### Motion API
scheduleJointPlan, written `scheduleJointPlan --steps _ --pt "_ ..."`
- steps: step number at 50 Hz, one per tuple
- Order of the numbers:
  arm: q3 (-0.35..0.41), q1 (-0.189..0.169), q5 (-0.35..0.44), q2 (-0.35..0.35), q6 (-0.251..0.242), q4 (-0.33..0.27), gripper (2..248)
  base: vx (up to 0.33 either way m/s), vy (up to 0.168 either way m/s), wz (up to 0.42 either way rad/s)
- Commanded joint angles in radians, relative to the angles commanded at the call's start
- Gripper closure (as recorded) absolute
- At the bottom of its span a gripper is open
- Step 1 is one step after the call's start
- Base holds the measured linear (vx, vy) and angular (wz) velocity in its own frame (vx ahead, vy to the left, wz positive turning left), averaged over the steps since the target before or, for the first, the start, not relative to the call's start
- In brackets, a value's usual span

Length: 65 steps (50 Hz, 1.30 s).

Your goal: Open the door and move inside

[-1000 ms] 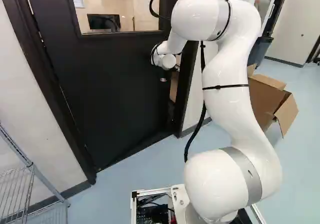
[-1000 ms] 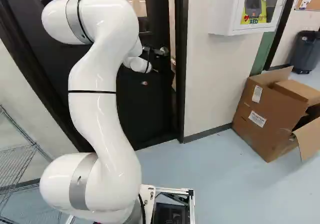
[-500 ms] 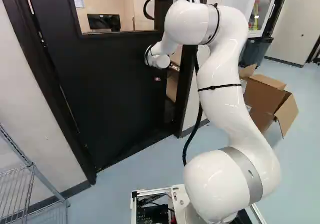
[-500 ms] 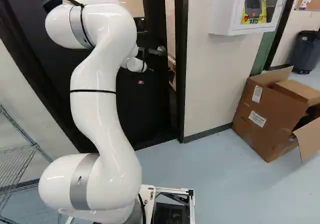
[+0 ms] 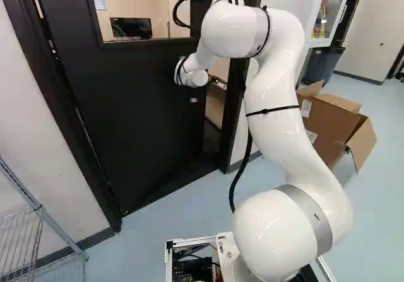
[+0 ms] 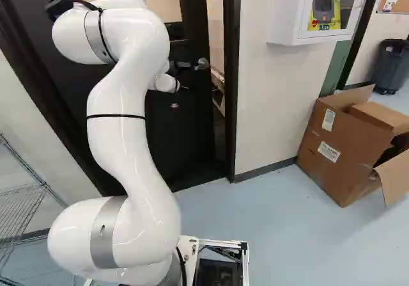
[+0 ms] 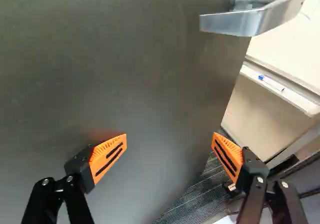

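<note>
Black door stands ajar ahead of your arm; your tool is released and spread, apart from the metal lever handle. You seem mid-push: swing the door wider before driving in.

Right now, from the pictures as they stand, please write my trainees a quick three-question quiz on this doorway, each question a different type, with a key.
1. True or false: the door is partly open.
2. How does the tool stand to the handle? a) gripping it; b) open, not gripping it; c) shut beside it.
3. Fill in: the cardboard box rests on the ____.

Key: 1 true; 2 b; 3 floor.
</note>
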Motion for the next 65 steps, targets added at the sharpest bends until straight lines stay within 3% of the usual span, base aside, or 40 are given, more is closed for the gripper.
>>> scheduleJointPlan --steps 32,65 --pt "-0.072 0.071 -0.073 -0.053 0.000 -0.269 3 0.000 0.000 0.000" --pt "-0.178 0.139 -0.077 -0.128 0.000 -0.290 3 0.000 0.000 0.000"
